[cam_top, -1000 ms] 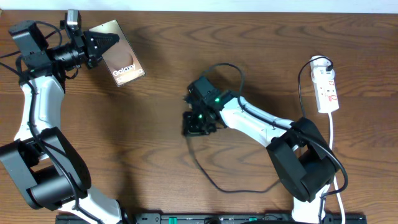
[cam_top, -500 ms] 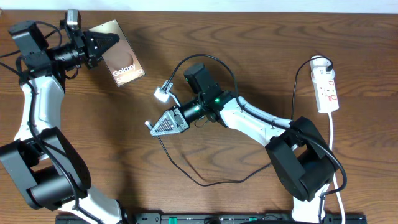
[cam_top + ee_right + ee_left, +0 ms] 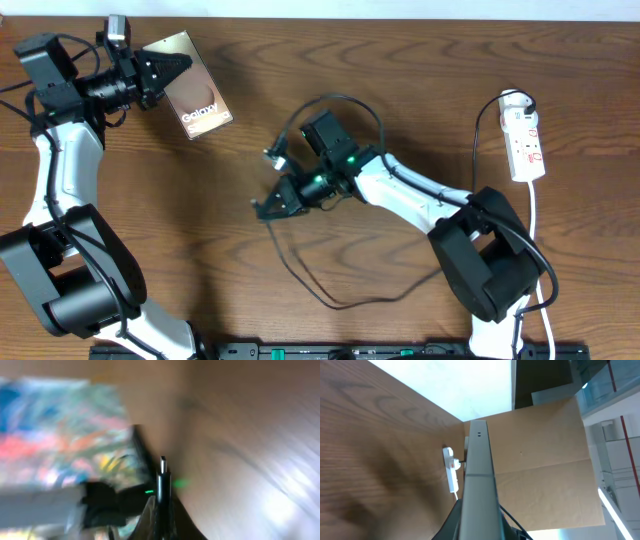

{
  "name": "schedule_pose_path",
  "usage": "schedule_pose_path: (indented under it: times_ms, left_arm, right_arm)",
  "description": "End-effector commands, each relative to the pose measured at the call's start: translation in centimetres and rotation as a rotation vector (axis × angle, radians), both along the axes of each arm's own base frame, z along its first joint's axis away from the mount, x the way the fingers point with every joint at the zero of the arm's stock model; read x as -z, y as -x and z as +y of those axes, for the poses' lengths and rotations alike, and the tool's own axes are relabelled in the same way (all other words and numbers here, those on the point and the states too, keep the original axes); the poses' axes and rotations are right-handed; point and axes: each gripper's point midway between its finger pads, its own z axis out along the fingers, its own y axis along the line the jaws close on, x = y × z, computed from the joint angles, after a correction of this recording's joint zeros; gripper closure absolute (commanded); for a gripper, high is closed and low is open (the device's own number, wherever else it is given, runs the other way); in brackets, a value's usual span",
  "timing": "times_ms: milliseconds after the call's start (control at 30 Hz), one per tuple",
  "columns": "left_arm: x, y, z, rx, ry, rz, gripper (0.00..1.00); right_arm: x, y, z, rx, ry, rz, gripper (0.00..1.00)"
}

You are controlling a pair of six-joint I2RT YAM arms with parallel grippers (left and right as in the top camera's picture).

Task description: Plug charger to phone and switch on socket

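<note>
Left gripper (image 3: 172, 66) is clamped on the phone (image 3: 200, 95) over the far-left corner of the table (image 3: 420, 70). Right gripper (image 3: 268, 206) is mid-table and looks closed on the charger (image 3: 161, 485). That wrist view's blurry, but the plug tip pokes up out of its grip. Socket (image 3: 526, 140) sits far right.

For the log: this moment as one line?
left jaws: shut on phone | right jaws: shut on charger | plug-in: not yet | socket: untouched

Socket (image 3: 526, 140) common to overhead, left wrist
</note>
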Motion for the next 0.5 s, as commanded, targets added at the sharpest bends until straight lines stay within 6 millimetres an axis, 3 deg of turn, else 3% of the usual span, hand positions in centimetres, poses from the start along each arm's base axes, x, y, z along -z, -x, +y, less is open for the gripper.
schedule_pose_path:
  times_ms: [0,100,167,367,467]
  left_arm:
    - [-0.6,0.5,-0.1,0.038,0.009,-0.032,0.93]
    - [-0.6,0.5,-0.1,0.037,0.009,-0.032,0.92]
    - [-0.6,0.5,-0.1,0.037,0.009,-0.032,0.92]
    - [-0.6,0.5,-0.1,0.037,0.007,-0.035,0.92]
    - [-0.6,0.5,-0.1,0.037,0.004,-0.042,0.92]
  right_arm:
    - [6.2,-3.6,-6.0,0.272,0.436,0.003,0.99]
    - [8.1,-3.2,-10.5,0.364,0.652,0.078,0.99]
    - [8.4,-2.6,-12.1,0.378,0.716,0.124,0.99]
    - [8.9,1.1,-16.5,0.352,0.975,0.211,0.99]
    - [9.1,2.1,-17.1,0.341,1.036,0.208,0.99]
